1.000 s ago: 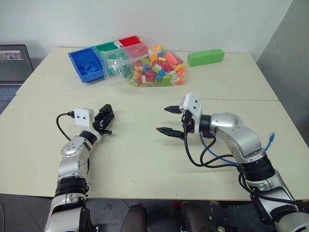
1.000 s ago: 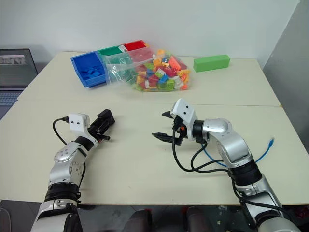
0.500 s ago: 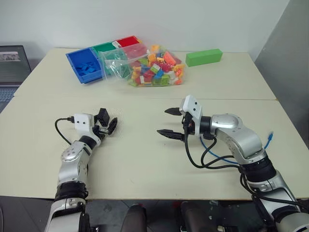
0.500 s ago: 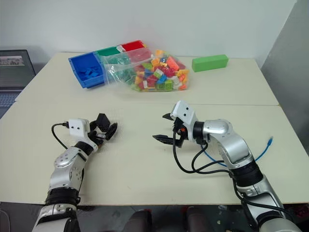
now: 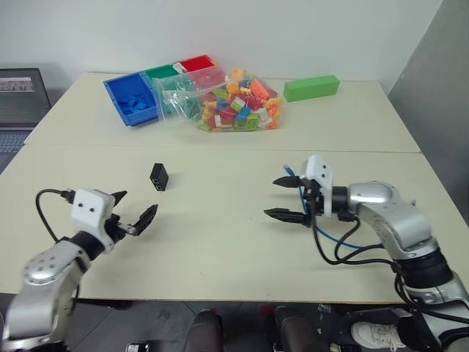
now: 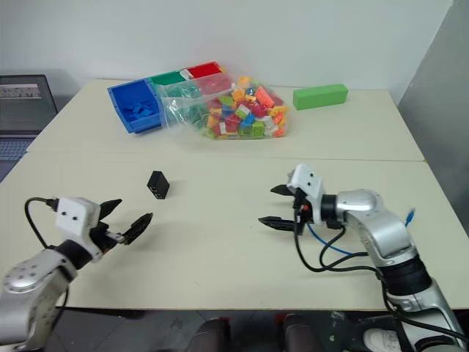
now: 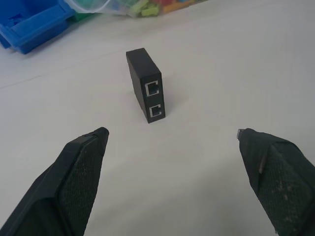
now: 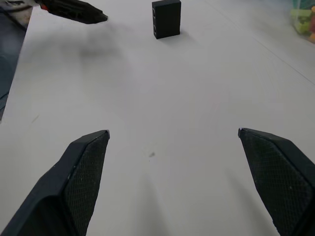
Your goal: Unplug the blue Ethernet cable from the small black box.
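Observation:
The small black box [image 5: 159, 177] stands alone on the table, left of centre, and both ports on its face [image 7: 153, 100] are empty. My left gripper [image 5: 137, 202] hangs open nearer the front edge, well back from the box, with nothing in it. To the right my right gripper [image 5: 272, 197] is also open and empty, pointing left toward the box [image 8: 166, 17]. The blue Ethernet cable [image 6: 330, 246] lies looped on the table beneath my right arm, with one plug end [image 6: 410, 215] near the right edge. It is apart from the box.
At the back stand blue, green and red bins [image 5: 132, 99], a clear bag of coloured bricks [image 5: 234, 103] and a long green block [image 5: 311, 86]. A laptop [image 5: 18, 95] sits off the table's left side. Black arm wires [image 5: 330, 242] hang by my right wrist.
My left gripper opened, let go of the black box and drew back toward the front edge, leaving the box standing on the table. My right gripper moved to the right.

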Controlling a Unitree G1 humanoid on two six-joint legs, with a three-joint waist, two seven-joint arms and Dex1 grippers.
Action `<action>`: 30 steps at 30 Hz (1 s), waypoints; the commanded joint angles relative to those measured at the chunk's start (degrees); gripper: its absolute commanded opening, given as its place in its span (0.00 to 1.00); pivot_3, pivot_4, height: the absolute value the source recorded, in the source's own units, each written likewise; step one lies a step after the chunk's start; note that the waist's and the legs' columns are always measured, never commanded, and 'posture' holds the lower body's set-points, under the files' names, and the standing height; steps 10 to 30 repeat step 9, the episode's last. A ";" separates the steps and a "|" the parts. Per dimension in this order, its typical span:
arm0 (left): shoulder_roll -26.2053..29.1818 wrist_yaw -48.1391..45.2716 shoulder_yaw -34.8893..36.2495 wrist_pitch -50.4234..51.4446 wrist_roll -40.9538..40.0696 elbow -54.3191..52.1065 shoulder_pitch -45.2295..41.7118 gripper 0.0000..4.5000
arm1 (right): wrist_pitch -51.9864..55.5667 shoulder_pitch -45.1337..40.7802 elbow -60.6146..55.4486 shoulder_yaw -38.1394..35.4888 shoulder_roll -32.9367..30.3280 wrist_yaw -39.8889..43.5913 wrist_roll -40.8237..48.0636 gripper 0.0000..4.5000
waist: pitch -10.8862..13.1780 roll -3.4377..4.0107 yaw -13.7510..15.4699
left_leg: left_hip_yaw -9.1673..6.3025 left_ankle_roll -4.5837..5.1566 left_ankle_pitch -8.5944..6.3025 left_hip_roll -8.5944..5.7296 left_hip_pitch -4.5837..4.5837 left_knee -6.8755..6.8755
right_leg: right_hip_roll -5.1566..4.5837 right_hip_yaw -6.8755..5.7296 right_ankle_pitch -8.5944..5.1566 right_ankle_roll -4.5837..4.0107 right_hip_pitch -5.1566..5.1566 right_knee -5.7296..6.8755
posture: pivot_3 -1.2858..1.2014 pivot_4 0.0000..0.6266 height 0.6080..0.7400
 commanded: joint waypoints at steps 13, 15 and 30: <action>7.20 -9.99 6.76 7.09 -7.52 -0.77 -0.15 0.99 | 0.07 -3.31 1.60 -3.13 -3.94 5.76 3.20 0.99 | 0.04 0.02 -0.03 | 0.12 0.01 -0.01 0.01 0.00 -0.01 | 0.02 0.00 -0.01 0.01 -0.05 -0.05 | 0.52 0.24 1.00; 7.20 -9.99 6.76 7.09 -7.52 -0.77 -0.15 0.99 | 0.07 -3.31 1.60 -3.13 -3.94 5.76 3.20 0.99 | 0.04 0.02 -0.03 | 0.12 0.01 -0.01 0.01 0.00 -0.01 | 0.02 0.00 -0.01 0.01 -0.05 -0.05 | 0.52 0.24 1.00; 7.20 -9.99 6.76 7.09 -7.52 -0.77 -0.15 0.99 | 0.07 -3.31 1.60 -3.13 -3.94 5.76 3.20 0.99 | 0.04 0.02 -0.03 | 0.12 0.01 -0.01 0.01 0.00 -0.01 | 0.02 0.00 -0.01 0.01 -0.05 -0.05 | 0.52 0.24 1.00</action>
